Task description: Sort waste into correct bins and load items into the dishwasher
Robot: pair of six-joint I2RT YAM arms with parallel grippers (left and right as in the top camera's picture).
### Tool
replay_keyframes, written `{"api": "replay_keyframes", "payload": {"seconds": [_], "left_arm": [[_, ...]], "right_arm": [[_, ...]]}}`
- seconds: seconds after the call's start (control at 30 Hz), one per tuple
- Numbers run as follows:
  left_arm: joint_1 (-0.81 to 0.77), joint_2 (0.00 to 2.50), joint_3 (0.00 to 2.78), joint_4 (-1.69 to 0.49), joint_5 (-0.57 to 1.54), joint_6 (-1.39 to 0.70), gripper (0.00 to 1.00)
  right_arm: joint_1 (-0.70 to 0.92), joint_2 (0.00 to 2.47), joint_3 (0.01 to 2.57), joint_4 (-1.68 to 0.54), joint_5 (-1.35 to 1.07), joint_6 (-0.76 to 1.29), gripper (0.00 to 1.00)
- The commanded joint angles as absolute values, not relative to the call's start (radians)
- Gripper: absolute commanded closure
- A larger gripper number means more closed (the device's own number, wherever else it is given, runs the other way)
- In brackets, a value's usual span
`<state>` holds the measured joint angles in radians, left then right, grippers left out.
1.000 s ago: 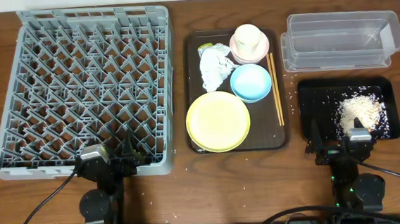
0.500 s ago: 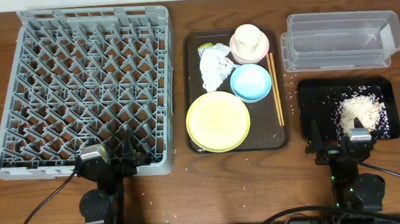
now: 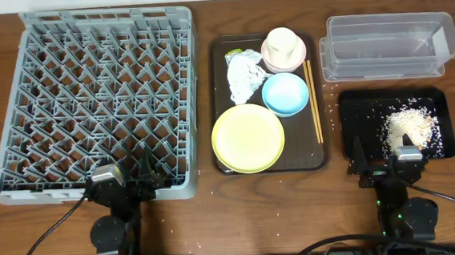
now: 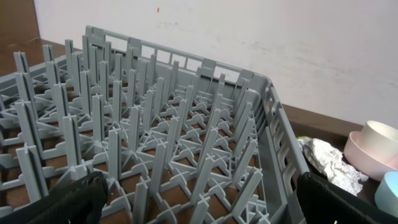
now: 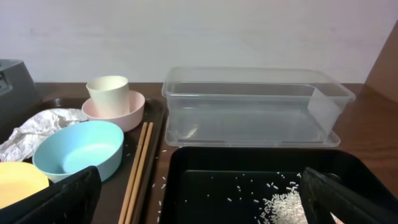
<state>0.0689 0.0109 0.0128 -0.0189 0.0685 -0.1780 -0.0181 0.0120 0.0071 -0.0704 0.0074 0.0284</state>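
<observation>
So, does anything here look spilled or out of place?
Yes. Loose rice is heaped in the black tray, with stray grains on the table beside it. A crumpled ball of foil lies on the brown tray beside the blue bowl, and the cup sits inside the pink bowl.

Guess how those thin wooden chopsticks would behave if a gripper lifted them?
The chopsticks look stiff and light, being thin wood. They lie flat on the brown tray, so pinching them up is probably fiddly. A nudge would likely roll them against the tray's raised edge.
</observation>
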Motion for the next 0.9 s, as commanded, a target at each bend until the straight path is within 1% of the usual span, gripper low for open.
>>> {"api": "replay_keyframes", "payload": {"seconds": [0.0,0.73,0.87], "left_arm": [[0.066,0.004,0.004,-0.064,0.090,-0.157,0.02],[0.066,0.004,0.004,-0.063,0.096,-0.159,0.02],[0.066,0.004,0.004,-0.051,0.205,-0.290,0.02]], "right_arm": [[-0.007,0.008,0.006,-0.075,0.002,0.010,0.01],[-0.007,0.008,0.006,-0.075,0.002,0.010,0.01],[-0.007,0.008,0.006,-0.075,0.002,0.010,0.01]]}}
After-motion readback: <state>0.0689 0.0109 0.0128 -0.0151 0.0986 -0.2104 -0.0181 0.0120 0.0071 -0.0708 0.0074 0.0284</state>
